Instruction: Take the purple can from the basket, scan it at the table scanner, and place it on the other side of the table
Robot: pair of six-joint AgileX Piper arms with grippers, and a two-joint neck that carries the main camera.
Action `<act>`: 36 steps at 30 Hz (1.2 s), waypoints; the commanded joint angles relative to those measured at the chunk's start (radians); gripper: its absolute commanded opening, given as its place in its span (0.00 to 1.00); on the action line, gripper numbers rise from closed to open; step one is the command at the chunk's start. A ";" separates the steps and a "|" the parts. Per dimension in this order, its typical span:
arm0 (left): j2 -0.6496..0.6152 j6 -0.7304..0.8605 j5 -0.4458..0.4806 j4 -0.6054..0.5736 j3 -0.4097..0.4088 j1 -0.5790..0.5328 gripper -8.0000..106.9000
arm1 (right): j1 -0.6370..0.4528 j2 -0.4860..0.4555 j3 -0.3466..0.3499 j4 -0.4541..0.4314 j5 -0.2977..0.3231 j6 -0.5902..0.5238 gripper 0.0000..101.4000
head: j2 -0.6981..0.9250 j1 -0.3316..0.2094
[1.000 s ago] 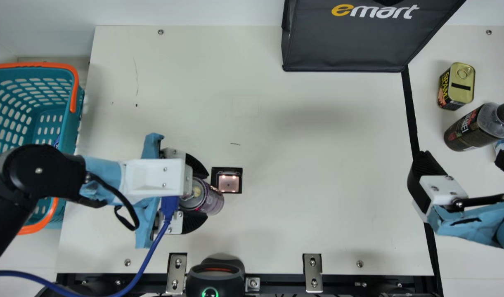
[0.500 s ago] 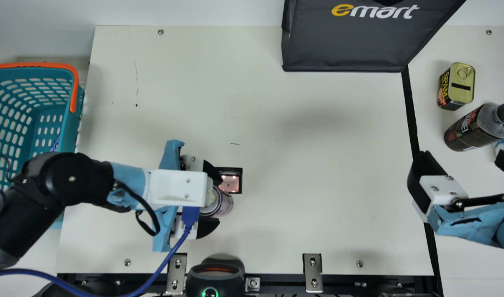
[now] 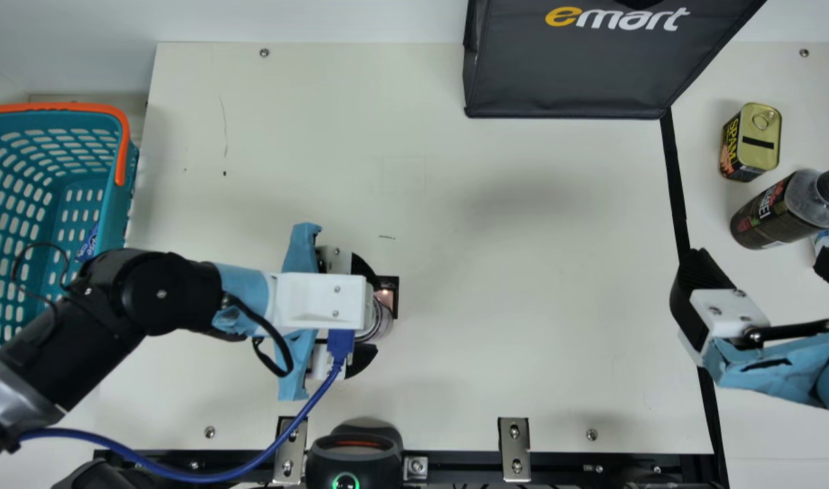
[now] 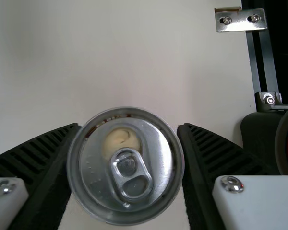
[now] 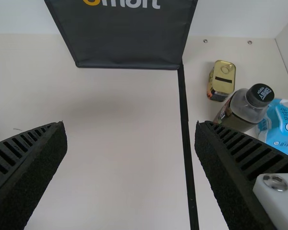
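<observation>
Item: the purple can (image 3: 385,324). You have it out of the basket (image 3: 125,183) and above the tabletop (image 3: 495,353), beside and partly over the lit scanner window (image 3: 387,296). Over the last second it shifts away from the basket side, and the window, fully exposed at first, is now partly covered.

Holding: the left end effector (image 3: 369,316) grips the can, one ribbed finger against each side, ring-pull lid facing the wrist camera. Its arm advances with the can, baring more of the basket and the blue packet (image 3: 88,244) inside.

Meaning for your task: pick-up is done and scanning appears to be the step in hand. You cannot confirm a read from here, nor tell the can's height over the window. The code probably needs to face the glass; a poor angle could miss it, and lowering too far could knock the can on the tabletop.

Farther out: the right end effector (image 3: 764,255) is unchanged, fingers apart and empty. Beyond the black strip (image 3: 673,183) stand the yellow-lidded tin (image 3: 760,136) and bottle (image 3: 767,214), likely your delivery side.
</observation>
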 commanded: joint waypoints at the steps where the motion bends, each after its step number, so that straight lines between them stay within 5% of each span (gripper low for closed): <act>1: 0.005 -0.004 -0.002 0.005 -0.002 0.000 0.66 | 0.000 0.000 0.000 0.000 0.000 0.000 0.94 | 0.003 -0.027; 8: 0.029 -0.018 -0.005 0.018 -0.015 0.011 0.85 | 0.000 0.000 0.000 0.000 0.000 0.000 0.94 | 0.003 -0.027; 24: -0.098 -0.207 0.070 0.027 -0.035 0.084 0.85 | 0.000 0.000 0.000 0.000 0.000 0.000 0.94 | 0.003 -0.027; 36: -0.264 -0.547 0.072 0.111 -0.011 0.092 0.85 | 0.000 0.000 0.000 0.000 0.000 0.000 0.94 | 0.003 -0.027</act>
